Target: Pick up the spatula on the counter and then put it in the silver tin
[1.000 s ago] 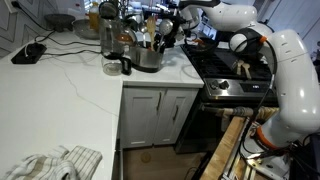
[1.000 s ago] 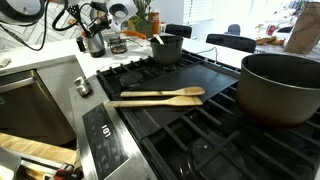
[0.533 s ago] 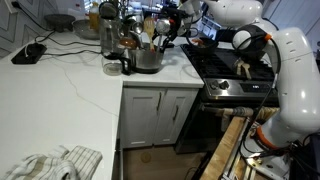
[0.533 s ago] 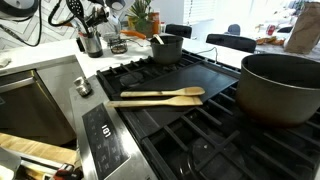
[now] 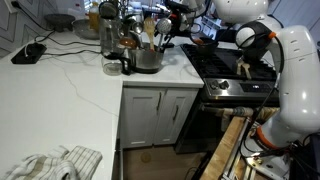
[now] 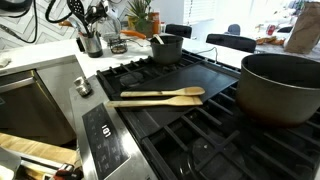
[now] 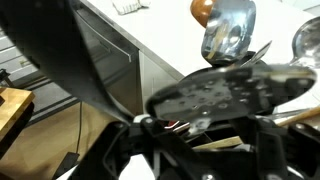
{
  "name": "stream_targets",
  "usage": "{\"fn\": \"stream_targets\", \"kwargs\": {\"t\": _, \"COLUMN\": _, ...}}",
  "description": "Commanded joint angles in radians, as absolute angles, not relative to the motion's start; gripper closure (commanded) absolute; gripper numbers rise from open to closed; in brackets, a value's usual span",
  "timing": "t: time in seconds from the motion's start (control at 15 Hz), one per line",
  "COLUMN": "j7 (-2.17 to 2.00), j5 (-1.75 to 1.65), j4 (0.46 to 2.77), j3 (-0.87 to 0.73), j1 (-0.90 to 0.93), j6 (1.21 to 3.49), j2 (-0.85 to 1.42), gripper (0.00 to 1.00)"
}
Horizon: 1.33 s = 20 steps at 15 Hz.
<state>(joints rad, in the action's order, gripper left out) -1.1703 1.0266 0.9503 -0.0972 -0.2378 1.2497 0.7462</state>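
Wrist view shows your claw (image 5: 171, 13) mostly open. In an exterior view it hangs just above the silver tin (image 5: 148, 60) on the counter (image 5: 60, 90). The spatula (image 5: 150, 30) stands upright in that tin among other utensils (image 5: 160, 34).

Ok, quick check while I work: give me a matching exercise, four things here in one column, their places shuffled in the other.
Things:
1. silver tin
2. two wooden utensils
3. large dark pot
4. crumpled cloth

Places:
A. lying flat on the black griddle
B. on the white counter, in the foreground
C. on the stove grates, beside the griddle
D. on the counter next to the stove, utensils standing in it

Pairs: 1-D, 2-A, 3-C, 4-B
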Motion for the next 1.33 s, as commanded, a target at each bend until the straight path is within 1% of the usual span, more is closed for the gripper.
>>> {"fn": "stream_targets", "kwargs": {"t": 0.0, "j7": -1.136, "j5": 1.006, "j4": 0.984, "j3": -0.114, "j1": -0.234, "j6": 1.268, "j2": 0.7, "gripper": 0.3}}
{"fn": "stream_targets", "kwargs": {"t": 0.2, "j7": -1.124, "j5": 1.011, "j4": 0.982, "j3": -0.119, "j1": -0.233, "j6": 1.272, "j2": 0.679, "gripper": 0.32}}
{"fn": "stream_targets", "kwargs": {"t": 0.47, "j7": -1.122, "j5": 1.011, "j4": 0.978, "j3": -0.12, "j1": -0.232, "j6": 1.274, "j2": 0.663, "gripper": 0.24}}
{"fn": "stream_targets", "kwargs": {"t": 0.53, "j7": -1.124, "j5": 1.012, "j4": 0.98, "j3": -0.119, "j1": -0.233, "j6": 1.273, "j2": 0.662, "gripper": 0.24}}
{"fn": "stream_targets", "kwargs": {"t": 0.67, "j7": -1.126, "j5": 1.007, "j4": 0.98, "j3": -0.121, "j1": -0.23, "j6": 1.274, "j2": 0.668, "gripper": 0.15}}
{"fn": "stream_targets", "kwargs": {"t": 0.73, "j7": -1.129, "j5": 1.007, "j4": 0.981, "j3": -0.121, "j1": -0.23, "j6": 1.271, "j2": 0.672, "gripper": 0.05}}
{"fn": "stream_targets", "kwargs": {"t": 0.8, "j7": -1.129, "j5": 1.004, "j4": 0.983, "j3": -0.122, "j1": -0.229, "j6": 1.273, "j2": 0.674, "gripper": 0.02}}
{"fn": "stream_targets", "kwargs": {"t": 0.87, "j7": -1.128, "j5": 1.003, "j4": 0.987, "j3": -0.122, "j1": -0.228, "j6": 1.273, "j2": 0.673, "gripper": 0.03}}
{"fn": "stream_targets", "kwargs": {"t": 0.93, "j7": -1.127, "j5": 1.0, "j4": 0.988, "j3": -0.122, "j1": -0.226, "j6": 1.272, "j2": 0.674, "gripper": 0.0}}
{"fn": "stream_targets", "kwargs": {"t": 1.27, "j7": -1.095, "j5": 0.98, "j4": 0.994, "j3": -0.126, "j1": -0.215, "j6": 1.278, "j2": 0.653, "gripper": 0.0}}
